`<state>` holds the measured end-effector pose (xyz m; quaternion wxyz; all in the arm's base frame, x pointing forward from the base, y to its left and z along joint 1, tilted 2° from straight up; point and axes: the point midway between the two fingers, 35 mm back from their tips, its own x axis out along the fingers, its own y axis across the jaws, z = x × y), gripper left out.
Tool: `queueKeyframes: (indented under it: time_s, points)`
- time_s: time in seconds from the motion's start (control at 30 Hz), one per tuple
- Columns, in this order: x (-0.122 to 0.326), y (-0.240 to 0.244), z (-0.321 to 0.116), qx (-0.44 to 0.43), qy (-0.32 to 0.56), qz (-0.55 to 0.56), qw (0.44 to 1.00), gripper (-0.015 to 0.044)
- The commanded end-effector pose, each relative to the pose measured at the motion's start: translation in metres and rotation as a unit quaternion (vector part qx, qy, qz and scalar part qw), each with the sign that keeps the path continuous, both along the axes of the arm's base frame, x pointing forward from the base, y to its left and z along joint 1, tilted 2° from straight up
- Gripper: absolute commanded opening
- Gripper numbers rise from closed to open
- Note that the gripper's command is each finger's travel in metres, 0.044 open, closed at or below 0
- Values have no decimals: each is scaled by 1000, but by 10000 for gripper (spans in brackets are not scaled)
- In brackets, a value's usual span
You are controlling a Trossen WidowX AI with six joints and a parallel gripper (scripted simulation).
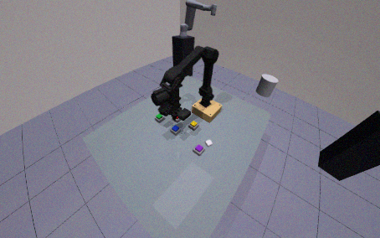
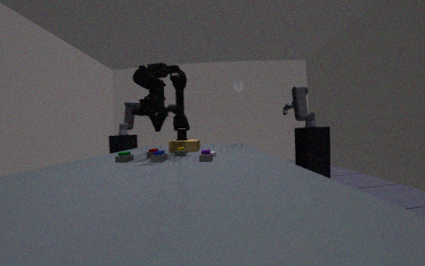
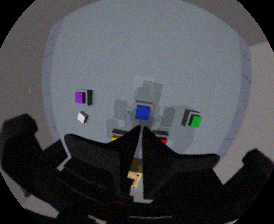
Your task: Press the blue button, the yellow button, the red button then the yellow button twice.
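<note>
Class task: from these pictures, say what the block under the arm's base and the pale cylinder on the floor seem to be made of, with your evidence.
Base block: looks like light wood, matt; its tan colour and small dark dots like screw holes suggest this, though no grain shows. Cylinder: plain pale grey, matt, with no shine; plastic or painted metal, the look leaves it open.

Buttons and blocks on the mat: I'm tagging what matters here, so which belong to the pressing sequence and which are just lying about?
Belong to the job:
blue button
yellow button
red button
hand, shut on nothing

Just lying about:
green button
purple button
white block
</note>
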<state>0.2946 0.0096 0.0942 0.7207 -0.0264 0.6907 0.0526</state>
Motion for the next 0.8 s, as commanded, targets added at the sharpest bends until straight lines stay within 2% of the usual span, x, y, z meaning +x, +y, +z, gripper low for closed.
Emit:
queueKeyframes:
  time_s: [0.0,0.1,0.37,0.67,0.77]
  points:
    - [-3,-1,8,-2,6,3,1000,20]
    - [-20,11,11,-1,7,3,1000,20]
    - [-112,49,7,1,11,3,1000,20]
    - [-113,50,4,1,11,3,1000,20]
    - [-111,52,-33,1,11,3,1000,20]
